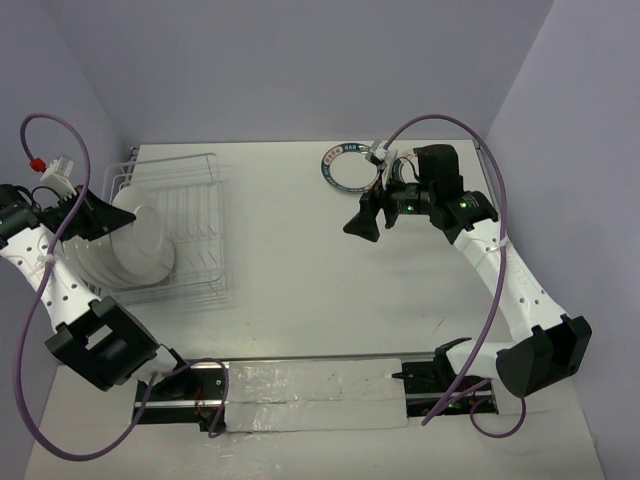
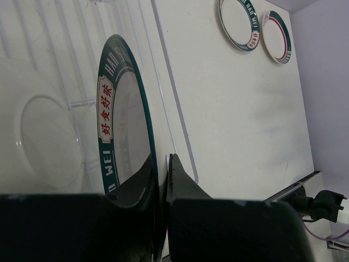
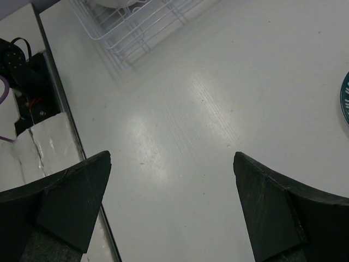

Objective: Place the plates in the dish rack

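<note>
A teal-rimmed plate is standing on edge inside the dish rack, which is sitting at the left side of the table. The plate's face, with red characters on a white panel in the rim, is turning toward a second plate just beside it, which is showing a plain white underside. In the top view, white plates are leaning together in the rack's left half, while its right half is showing bare wire.

The left gripper is clamping the teal-rimmed plate at its edge, with one dark finger pressing each face. In the top view this gripper is reaching over the rack's left side.

Two more plates are lying flat at the far side of the table, well apart from the rack: one with a teal lettered rim and, just beside it, one with a red inner ring. The top view is showing only one of them clearly, next to the right arm.

The right gripper is hovering above bare table near mid-table, in front of those plates. Its fingers are spreading wide apart and holding nothing.
</note>
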Controlling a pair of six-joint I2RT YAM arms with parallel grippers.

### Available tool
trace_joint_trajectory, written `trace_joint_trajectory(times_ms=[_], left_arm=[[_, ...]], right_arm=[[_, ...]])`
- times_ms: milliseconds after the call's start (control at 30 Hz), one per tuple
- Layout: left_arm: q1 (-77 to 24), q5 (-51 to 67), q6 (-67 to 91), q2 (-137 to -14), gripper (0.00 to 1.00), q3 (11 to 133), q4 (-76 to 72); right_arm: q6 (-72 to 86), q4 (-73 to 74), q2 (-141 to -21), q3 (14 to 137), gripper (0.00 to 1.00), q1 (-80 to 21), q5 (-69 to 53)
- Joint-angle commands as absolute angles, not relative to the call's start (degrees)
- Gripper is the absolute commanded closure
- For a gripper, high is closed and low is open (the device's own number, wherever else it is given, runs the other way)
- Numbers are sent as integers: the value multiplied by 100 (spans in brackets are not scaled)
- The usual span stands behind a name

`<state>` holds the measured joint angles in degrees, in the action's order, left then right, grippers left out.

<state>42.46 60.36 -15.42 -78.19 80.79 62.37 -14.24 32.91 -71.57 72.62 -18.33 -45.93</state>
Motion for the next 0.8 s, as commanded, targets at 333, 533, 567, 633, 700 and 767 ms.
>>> trace_joint_trajectory(times_ms=[333, 533, 567, 633, 700, 767], left_arm=[[4307, 5889, -827, -7840, 100, 7489, 4977], [4245, 5845, -440, -8138, 92, 7365, 4448], [4228, 5845, -405, -8217, 89, 7365, 4404], [4193, 5784, -299, -8244, 78, 7383, 4290], [4140, 5669, -185, -8227, 57, 7435, 4105], [4070, 5529, -185, -8200, 42, 7558, 4104]], right_arm=[[-1371, 2971, -7128, 7154, 0, -1758, -4641], [-1301, 2927, -7198, 7128, 0, -1767, -4605], [-1275, 2909, -7216, 7128, 0, -1767, -4605], [-1231, 2883, -7233, 7128, 0, -1767, -4588], [-1169, 2839, -7242, 7102, 0, -1767, -4509], [-1117, 2778, -7242, 7058, 0, -1758, -4369]])
